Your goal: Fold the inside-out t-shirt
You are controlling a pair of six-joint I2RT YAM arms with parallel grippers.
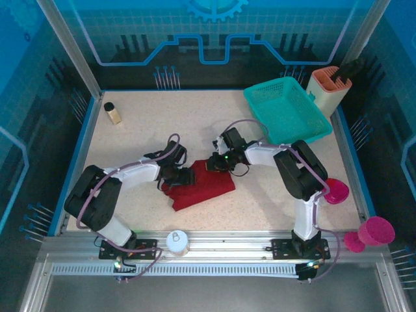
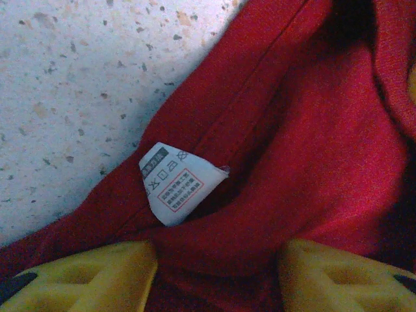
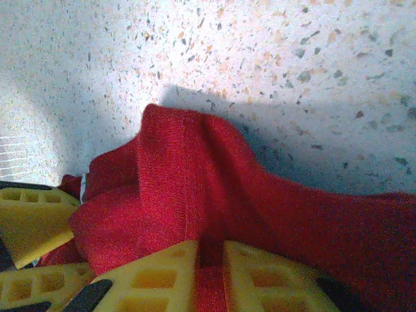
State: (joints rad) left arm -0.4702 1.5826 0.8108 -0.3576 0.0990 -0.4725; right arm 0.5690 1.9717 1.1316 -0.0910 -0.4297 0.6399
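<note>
Print on the t-shirt [image 2: 312, 162] care label [image 2: 179, 183] is unreadably blurred.

Right gripper [image 3: 209, 250] pinching narrow fold of red t-shirt [image 3: 195, 175] between yellow fingers [image 3: 156, 283], jaws nearly touching. Cloth bunching into ridge above, lying on speckled table [image 3: 292, 58]. Other yellow fingers [image 3: 29, 224] sitting at left edge, against cloth.

Speckled beige table [image 1: 149, 130] w/ blue rim; blue printed wall panels [image 1: 130, 32] behind & both sides; aluminium rail [image 1: 227, 244] in front.

One dark red t-shirt [image 1: 205, 188], one teal basket [image 1: 266, 84] and one small bottle [image 1: 112, 113] are sitting on the one worktop [image 1: 149, 130].
</note>
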